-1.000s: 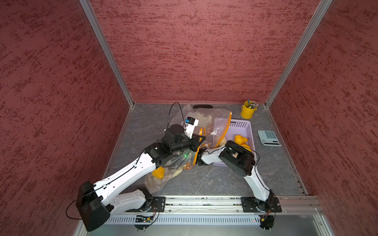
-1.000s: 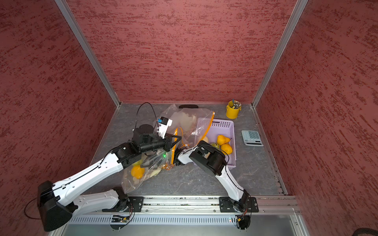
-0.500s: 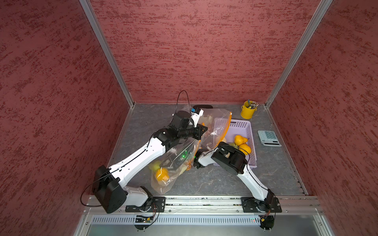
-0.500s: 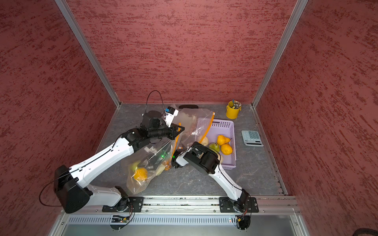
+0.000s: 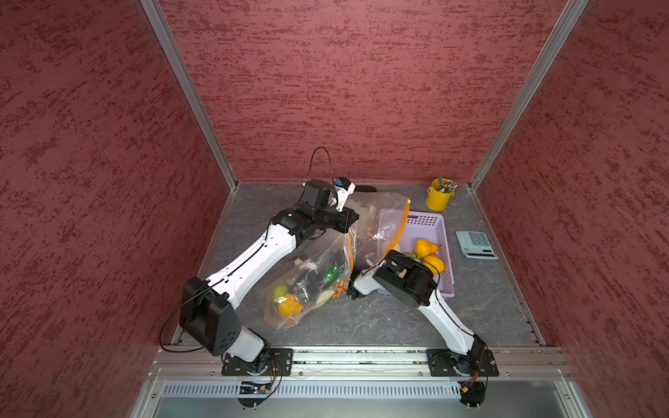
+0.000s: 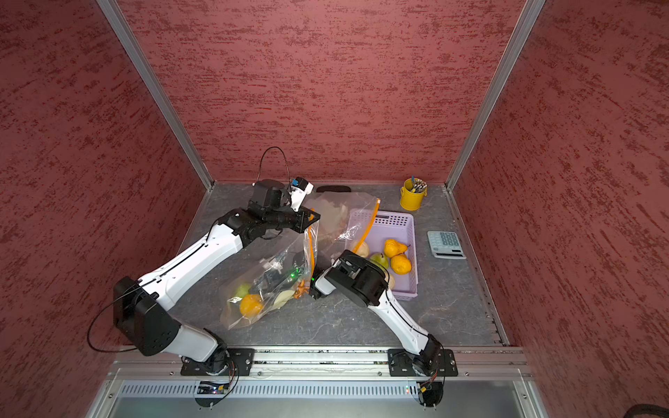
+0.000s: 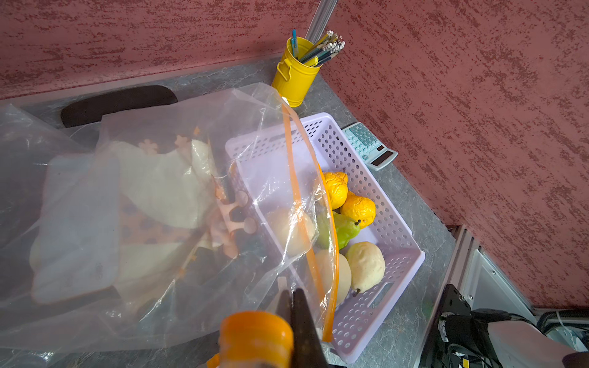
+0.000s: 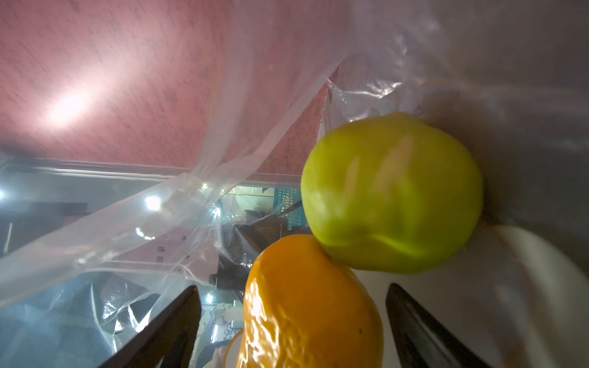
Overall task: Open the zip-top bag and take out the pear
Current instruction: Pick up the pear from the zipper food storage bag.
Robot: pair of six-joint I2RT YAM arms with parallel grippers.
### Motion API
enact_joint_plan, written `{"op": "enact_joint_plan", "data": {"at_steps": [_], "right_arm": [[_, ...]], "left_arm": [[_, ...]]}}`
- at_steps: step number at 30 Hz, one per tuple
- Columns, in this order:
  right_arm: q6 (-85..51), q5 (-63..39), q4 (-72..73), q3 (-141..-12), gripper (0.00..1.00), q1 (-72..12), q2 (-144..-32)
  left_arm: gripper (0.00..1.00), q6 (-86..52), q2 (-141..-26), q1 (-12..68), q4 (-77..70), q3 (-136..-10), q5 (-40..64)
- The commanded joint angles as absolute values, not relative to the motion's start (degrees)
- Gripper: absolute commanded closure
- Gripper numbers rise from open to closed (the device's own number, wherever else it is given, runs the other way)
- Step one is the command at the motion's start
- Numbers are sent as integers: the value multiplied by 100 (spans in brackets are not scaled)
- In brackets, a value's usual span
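The clear zip-top bag (image 5: 307,267) (image 6: 269,271) with an orange zip strip (image 7: 299,204) lies slanted, its mouth lifted. My left gripper (image 5: 349,220) (image 6: 313,217) (image 7: 291,291) is shut on the bag's rim near the zip. The right gripper (image 5: 302,289) (image 8: 290,288) reaches deep inside the bag and stands open. An orange pear (image 8: 306,302) (image 5: 289,304) (image 6: 250,304) sits between its fingers (image 8: 178,312), with a gap on each side. A green pear (image 8: 392,191) (image 5: 279,290) rests just beyond it.
A lavender basket (image 5: 443,231) (image 7: 398,270) holding several pears stands right of the bag. At the back right stands a yellow pencil cup (image 5: 438,197), with a calculator (image 5: 476,244) nearer along the right wall. A black object (image 5: 364,189) lies at the back wall. A second bag with paper scraps (image 7: 159,191) lies under the lifted rim.
My left gripper has carried the bag's rim toward the back wall. The right gripper has hardly moved in the bag and its fingers have narrowed a little around the orange pear.
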State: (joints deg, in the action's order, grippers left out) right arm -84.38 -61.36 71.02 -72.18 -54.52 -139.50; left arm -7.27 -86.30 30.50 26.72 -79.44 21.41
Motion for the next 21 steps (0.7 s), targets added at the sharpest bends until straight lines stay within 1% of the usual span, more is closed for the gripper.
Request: {"op": "enact_joint_plan", "data": {"at_steps": [1,4,9,14,17,19,21], "right_arm": [[-8707,-6331,7796,-7182,15,-5528,-14249],[-8933,-6398,8068,-7382,16,-5535,-14420],[-9077,-6656,8068,-7798,19,-5555,-14495],[-9156,-6810,8068,-7761,21,-5555,-14337],[-9178,-6778,8068,-7741,23,-5545,-14345],[-9150,-6742,8068,-7759,24,-5546,-14342],[-9173,-6750,8068,-7812,30,-5538,-14326]], "left_arm": [[100,-351,-8622,2657,1997,-8186,1850],[100,-286,-8932,2471,1920,-8398,2018],[100,-673,-9781,2530,1763,-9278,2530],[100,-266,-10373,2484,2219,-10137,2276],[100,-334,-10243,2441,2188,-9965,2362],[100,-486,-9949,2518,1926,-9510,2354],[100,-608,-9610,2574,1504,-8930,2318]]}}
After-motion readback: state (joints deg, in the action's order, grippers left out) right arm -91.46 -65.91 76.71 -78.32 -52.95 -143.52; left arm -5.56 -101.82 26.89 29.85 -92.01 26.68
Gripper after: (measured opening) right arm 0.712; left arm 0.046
